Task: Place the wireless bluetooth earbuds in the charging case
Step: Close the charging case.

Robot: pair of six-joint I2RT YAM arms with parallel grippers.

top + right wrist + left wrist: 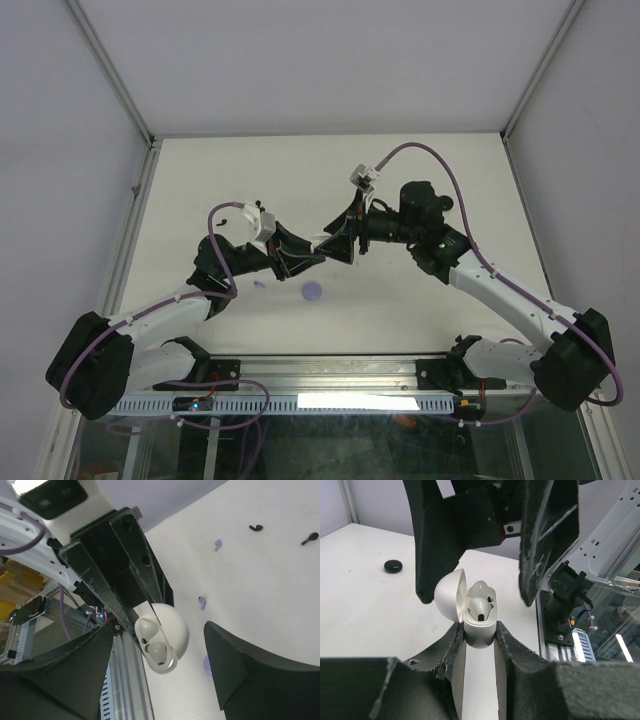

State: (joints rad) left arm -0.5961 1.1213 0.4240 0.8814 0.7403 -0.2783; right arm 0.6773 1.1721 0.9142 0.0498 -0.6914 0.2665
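Left wrist view: white case gripped with lid open, two buds seated

Left wrist camera looks along the left gripper (478,626), whose two black fingers are clamped on the lower body of the white charging case (480,637), holding it off the table (360,595). The lid (448,600) is swung open to one side. Two white earbuds sit in the wells side by side along the hinge.

The right gripper (477,597) hangs over the case with its jaws spread wide, one finger on each side. One fingertip is just beside the lid, and it cannot be told whether it touches. It grips nothing. A black round case (394,566) lies on the table well apart from all this.

From the right wrist camera the open face of the case points toward the lens and both seated buds show. On the table beyond lie two lavender earbuds (217,545), apart from each other, and farther off two black earbuds (256,528). A lavender round case (207,664) is partly hidden behind one right finger.

From the top external camera the two grippers meet tip to tip over the middle of the table, with the lavender round case on the surface near them, toward the arm bases. The white case is too small there to make out
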